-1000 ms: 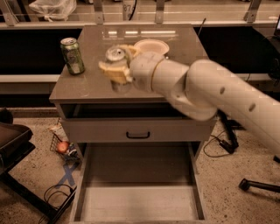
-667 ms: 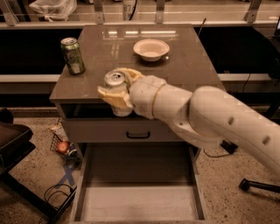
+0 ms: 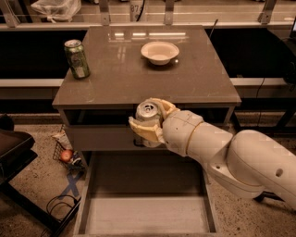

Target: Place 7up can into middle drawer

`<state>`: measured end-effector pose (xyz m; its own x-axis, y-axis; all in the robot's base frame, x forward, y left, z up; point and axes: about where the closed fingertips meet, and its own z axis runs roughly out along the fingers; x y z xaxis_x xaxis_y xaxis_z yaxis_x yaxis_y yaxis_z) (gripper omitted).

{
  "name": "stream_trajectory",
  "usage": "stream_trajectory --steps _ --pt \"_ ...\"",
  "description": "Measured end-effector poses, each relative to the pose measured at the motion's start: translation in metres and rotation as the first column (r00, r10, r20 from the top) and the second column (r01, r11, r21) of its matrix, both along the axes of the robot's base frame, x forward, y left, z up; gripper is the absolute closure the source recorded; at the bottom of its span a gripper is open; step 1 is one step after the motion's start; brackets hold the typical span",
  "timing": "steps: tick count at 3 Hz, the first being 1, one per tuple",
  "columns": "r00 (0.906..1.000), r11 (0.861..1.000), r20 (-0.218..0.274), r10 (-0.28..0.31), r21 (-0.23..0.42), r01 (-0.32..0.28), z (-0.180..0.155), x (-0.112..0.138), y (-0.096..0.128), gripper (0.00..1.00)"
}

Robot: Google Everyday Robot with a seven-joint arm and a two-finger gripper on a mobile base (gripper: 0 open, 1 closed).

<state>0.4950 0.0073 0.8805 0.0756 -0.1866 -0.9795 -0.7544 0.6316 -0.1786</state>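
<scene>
One soda can [image 3: 146, 112] is seen clamped in the pincer [image 3: 149, 119], held at the cabinet's [image 3: 138, 81] front edge. Below the pincer, the drawer [image 3: 143, 215] lies pulled open. Beyond the pincer, a green can [image 3: 77, 59] and a bowl [image 3: 160, 52] are set.

Setting: indoor robot test area, lab or office type. Evidence:
- lone grey drawer table [image 3: 138, 83] on speckled hard floor [image 3: 32, 178]
- loose cables [image 3: 58, 206] on floor off table's front left corner
- metal railing posts [image 3: 169, 11] beyond back edge
- plastic bag [image 3: 55, 8] beyond back left corner
- staged props on top: green can [image 3: 77, 59] near left edge, bowl [image 3: 160, 52] towards back edge
- gripper [image 3: 148, 124] just off front edge, above open middle drawer [image 3: 143, 215], fingers clasped round 7up can [image 3: 147, 112]
</scene>
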Motion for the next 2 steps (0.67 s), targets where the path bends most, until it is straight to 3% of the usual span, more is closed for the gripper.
stream_trajectory --steps 2 --pt "0.9993 0.999 -0.005 0.037 0.005 -0.037 -0.008 0.009 0.011 1.00"
